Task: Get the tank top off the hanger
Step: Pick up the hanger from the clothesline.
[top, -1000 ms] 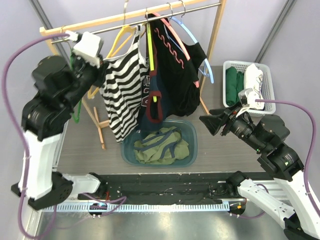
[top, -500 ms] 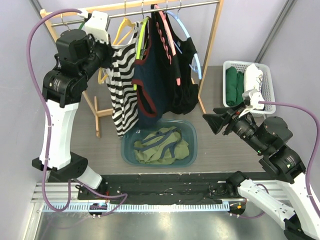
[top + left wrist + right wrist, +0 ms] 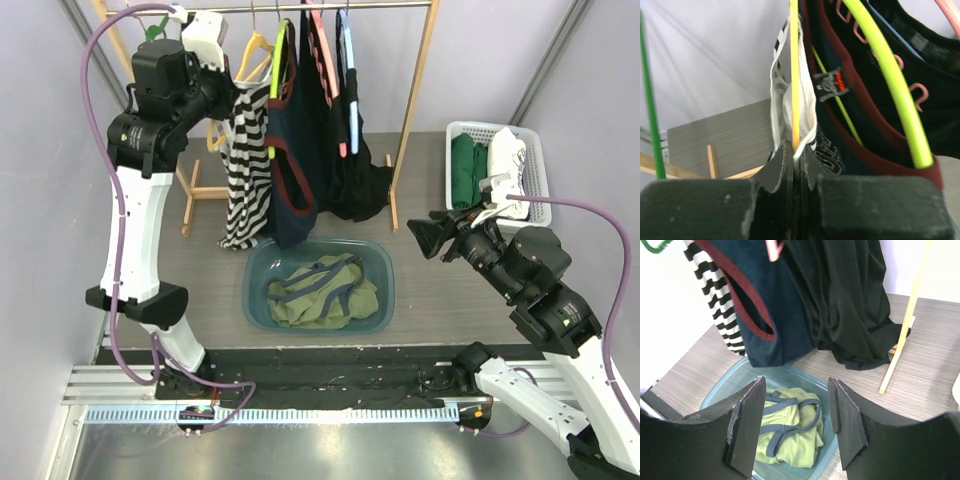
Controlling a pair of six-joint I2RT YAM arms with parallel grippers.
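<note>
The black-and-white striped tank top (image 3: 243, 170) hangs on a yellow hanger (image 3: 256, 48) at the left of the rail. My left gripper (image 3: 236, 92) is up at its shoulder. In the left wrist view the left gripper (image 3: 796, 148) is shut on the white strap (image 3: 808, 107), with the yellow hanger (image 3: 794, 75) running into the jaws alongside the cloth. My right gripper (image 3: 421, 236) hovers open to the right of the rack, apart from the clothes. In its wrist view the right gripper (image 3: 796, 383) has nothing between its fingers.
A navy tank top (image 3: 292, 160) on a lime hanger and black garments (image 3: 352, 150) hang beside the striped one. A blue tub (image 3: 382, 262) holding a green garment (image 3: 790, 432) sits under the rack. A white basket (image 3: 540, 165) of clothes stands at the right. A wooden rack post (image 3: 410, 110) is near.
My left arm has come down and swung back toward the rail while still gripping the strap. The rack and hanging clothes have gone from leaning forward to upright. The right gripper has barely shifted.
</note>
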